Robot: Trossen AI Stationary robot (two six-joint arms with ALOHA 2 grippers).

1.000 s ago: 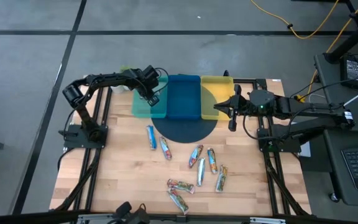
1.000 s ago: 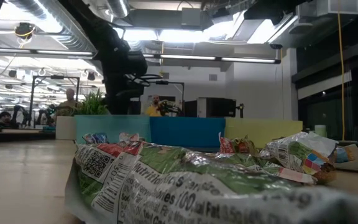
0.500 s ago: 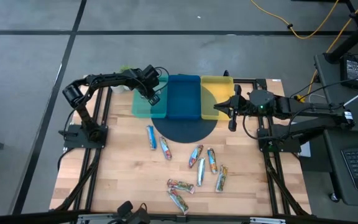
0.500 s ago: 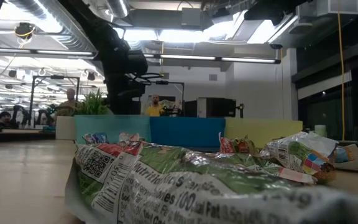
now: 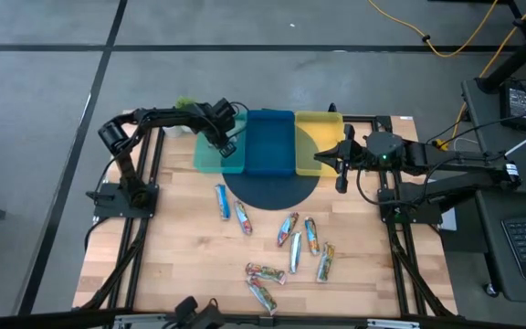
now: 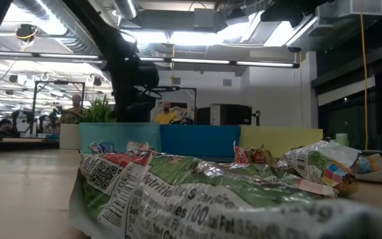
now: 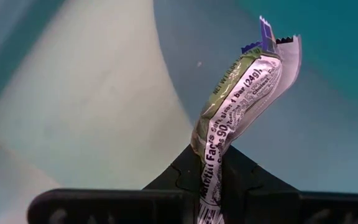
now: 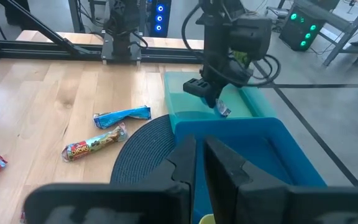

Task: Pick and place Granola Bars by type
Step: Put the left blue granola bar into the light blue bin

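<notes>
I have the left gripper (image 5: 227, 146) clamped on a silver bar (image 7: 241, 106), which hangs from the fingers over the teal tray (image 5: 206, 155) at the table's far edge. Beside it sit the blue tray (image 5: 270, 142) and the yellow tray (image 5: 318, 123). My right gripper (image 5: 339, 170) waits with fingers together by the yellow tray. The other bars (image 5: 295, 245) lie scattered on the table (image 5: 181, 256) toward its near edge.
</notes>
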